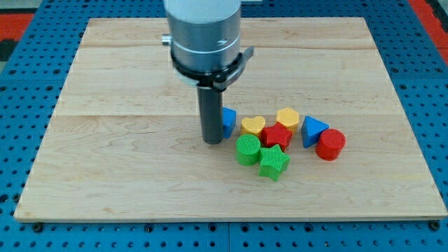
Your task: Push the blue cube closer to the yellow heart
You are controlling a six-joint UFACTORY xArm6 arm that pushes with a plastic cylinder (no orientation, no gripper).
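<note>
At view's centre, my tip (212, 141) sits against blue cube (229, 121), prob. touching. Yellow heart (253, 126) just right of it. Rod end bare, holding nothing.

No writing, label, brand, number or sign can be read anywhere in the camera view: the wooden board (140, 175), the coloured blocks lying on it, and the grey arm housing (203, 31) above the dark rod all show plain, unmarked surfaces.
</note>
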